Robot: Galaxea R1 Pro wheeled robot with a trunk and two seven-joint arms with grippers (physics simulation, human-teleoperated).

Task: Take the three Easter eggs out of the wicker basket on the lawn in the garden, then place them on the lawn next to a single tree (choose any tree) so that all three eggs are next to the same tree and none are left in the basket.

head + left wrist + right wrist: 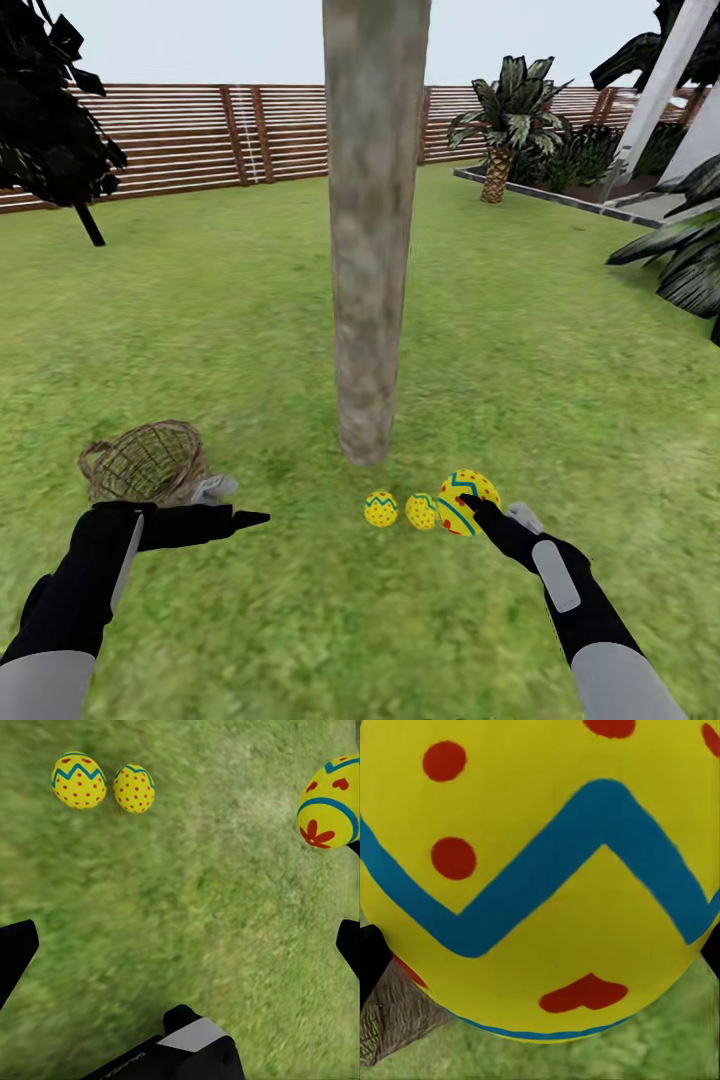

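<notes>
The tree's thick grey-brown trunk (372, 250) rises from the lawn (200, 330) straight ahead. Two yellow Easter eggs (380, 509) (421, 511) lie side by side on the grass just in front of its base, and they also appear in the left wrist view (78, 781) (134, 788). My right gripper (472, 506) is shut on the third egg (462, 490) (540, 870) (330, 802), holding it low beside the other two. The wicker basket (148, 462) sits at the left, with no egg visible inside. Just right of it my left gripper (250, 518) (180, 945) hovers open over bare grass.
A slatted wooden fence (200, 135) runs along the back of the garden. A black conifer (50, 110) stands far left and a short palm (505, 125) back right by a raised bed. White posts (660, 90) and dark fronds (680, 260) are at the right.
</notes>
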